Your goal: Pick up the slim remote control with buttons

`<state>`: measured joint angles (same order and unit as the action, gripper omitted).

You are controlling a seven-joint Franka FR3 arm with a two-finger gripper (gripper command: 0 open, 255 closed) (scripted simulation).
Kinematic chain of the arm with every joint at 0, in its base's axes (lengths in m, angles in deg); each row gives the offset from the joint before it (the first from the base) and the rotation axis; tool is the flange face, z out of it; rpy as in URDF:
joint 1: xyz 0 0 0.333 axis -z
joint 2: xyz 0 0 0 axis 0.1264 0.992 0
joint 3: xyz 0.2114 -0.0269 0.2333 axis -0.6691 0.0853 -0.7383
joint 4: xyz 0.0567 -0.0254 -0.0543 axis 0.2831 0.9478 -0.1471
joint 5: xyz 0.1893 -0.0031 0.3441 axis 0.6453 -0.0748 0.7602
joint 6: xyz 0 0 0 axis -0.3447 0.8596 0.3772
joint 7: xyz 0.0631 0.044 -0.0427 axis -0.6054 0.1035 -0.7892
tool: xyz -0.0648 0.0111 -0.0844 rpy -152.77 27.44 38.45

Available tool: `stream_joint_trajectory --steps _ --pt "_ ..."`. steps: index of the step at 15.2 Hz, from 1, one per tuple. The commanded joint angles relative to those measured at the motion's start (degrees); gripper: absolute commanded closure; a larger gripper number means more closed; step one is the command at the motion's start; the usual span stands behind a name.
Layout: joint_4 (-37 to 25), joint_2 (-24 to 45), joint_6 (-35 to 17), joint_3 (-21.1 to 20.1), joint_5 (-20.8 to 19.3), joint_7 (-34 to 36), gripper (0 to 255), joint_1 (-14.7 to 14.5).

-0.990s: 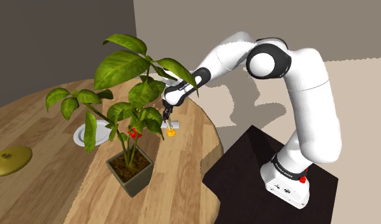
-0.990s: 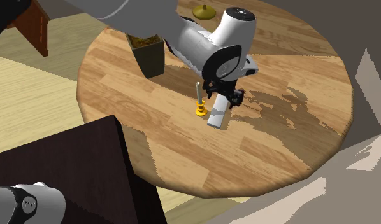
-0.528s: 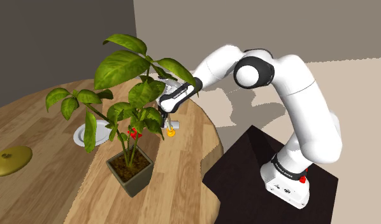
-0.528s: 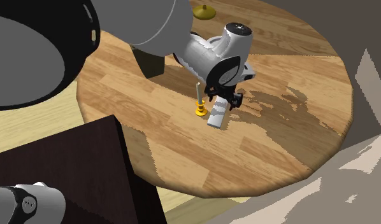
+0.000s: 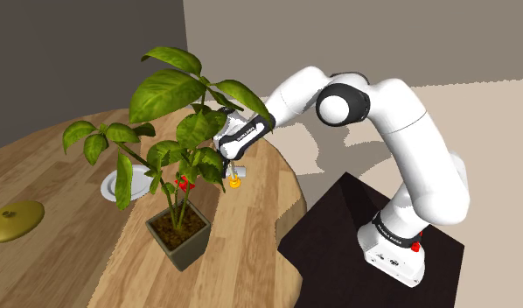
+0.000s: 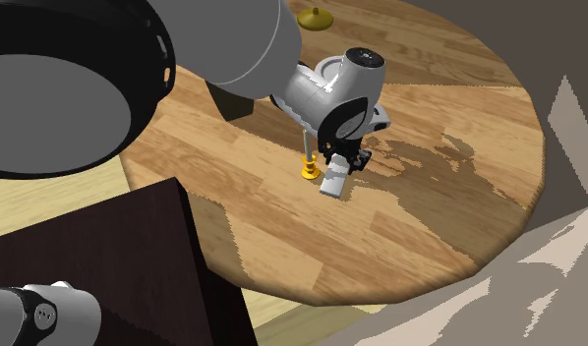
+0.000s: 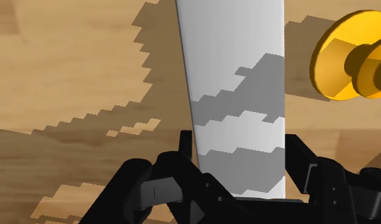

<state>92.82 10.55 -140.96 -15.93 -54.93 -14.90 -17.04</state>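
Note:
The remote (image 7: 237,95) is drawn as a plain pale grey slab with no visible buttons. It lies flat on the round wooden table (image 6: 449,108), and its free end sticks out past the hand as the remote (image 6: 334,185). My black gripper (image 7: 240,168) is down over its near end, both fingers pressed against its long edges, shut on it. In the shoulder view the gripper (image 5: 233,161) sits low at the table, beside the plant's leaves, and the remote (image 5: 240,169) shows as a small pale bit under it.
A small yellow stand-like object (image 6: 308,169) stands right beside the remote, close to one finger. A potted plant (image 5: 178,234) with broad leaves (image 5: 168,92) rises nearby. A white plate (image 5: 114,186) and an olive lid (image 5: 13,220) lie farther off. The dark stand (image 5: 338,236) adjoins the table edge.
The hand has come down onto the remote and its fingers, open earlier, have closed on the remote's sides. The elbow has dropped lower. The remote has not moved.

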Motion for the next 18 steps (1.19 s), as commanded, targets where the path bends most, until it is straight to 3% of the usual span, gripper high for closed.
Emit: stream_joint_trajectory --steps 1,7,18 --pt "0.08 0.06 -0.06 0.0 0.01 0.03 255 -0.01" --pt "-0.08 0.16 0.0 0.0 0.01 0.02 255 -0.01" --pt "3.02 -6.98 4.06 -0.51 0.41 -0.27 255 0.37"
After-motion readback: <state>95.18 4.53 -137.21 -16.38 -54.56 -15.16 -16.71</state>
